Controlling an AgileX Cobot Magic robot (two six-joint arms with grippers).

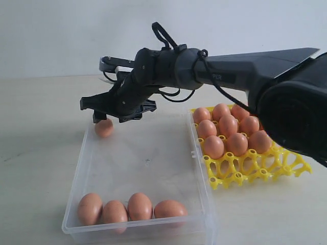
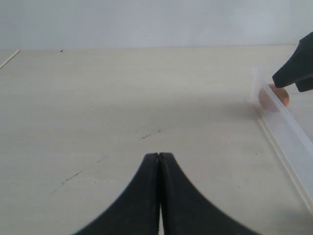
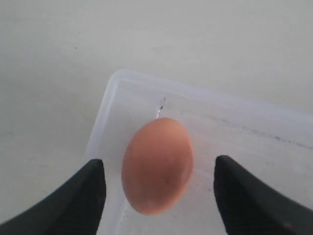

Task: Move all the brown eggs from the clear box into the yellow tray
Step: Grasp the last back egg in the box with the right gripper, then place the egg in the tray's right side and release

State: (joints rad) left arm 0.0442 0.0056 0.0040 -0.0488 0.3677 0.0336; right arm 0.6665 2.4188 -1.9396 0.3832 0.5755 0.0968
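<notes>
Brown egg (image 3: 157, 165) in clear box (image 3: 115, 78) corner | right jaws astride, not touching

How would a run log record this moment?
right claw open around light-brown egg in far corner of clear plastic box | left claw shut over table | four eggs at near end | yellow lattice tray partly filled

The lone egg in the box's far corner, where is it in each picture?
Exterior view: the lone egg sits in the clear box's far-left corner, under the right gripper.
Left wrist view: egg behind the box's corner wall, below the right gripper's dark fingertip.
Right wrist view: egg between the open fingers.
Shared landmark: the box's rounded corner.
</notes>
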